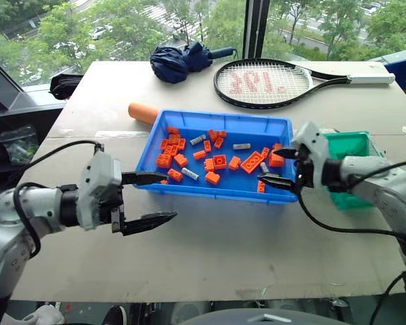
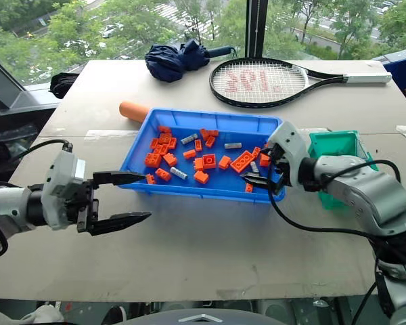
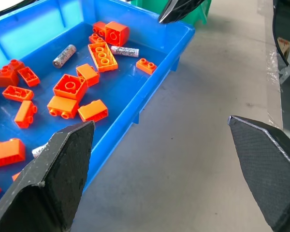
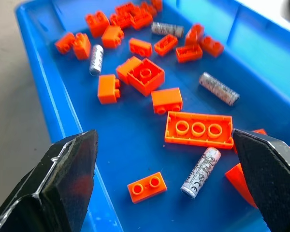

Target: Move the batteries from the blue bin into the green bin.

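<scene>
Batteries point(image 4: 200, 172) lie among bricks point(image 4: 198, 129) inside blue bin point(image 1: 210, 191) rim.

Two silver-grey arms, smooth rounded shells with darker bands at the joints. Each wrist carries a pale, boxy housing, and black cables loop loosely out of both forearms. The left end effector point(image 1: 143, 200) wears two black fingers, long and flat and tapering to sharp points. The right end effector point(image 1: 281, 167) has the same black pair, shorter-looking and just as pointed. Up close, the left fingers point(image 3: 53, 179) show a fine woven, carbon-like texture, and the right fingers point(image 4: 63, 183) look glossier, with bevelled edges and faint ridges.
</scene>
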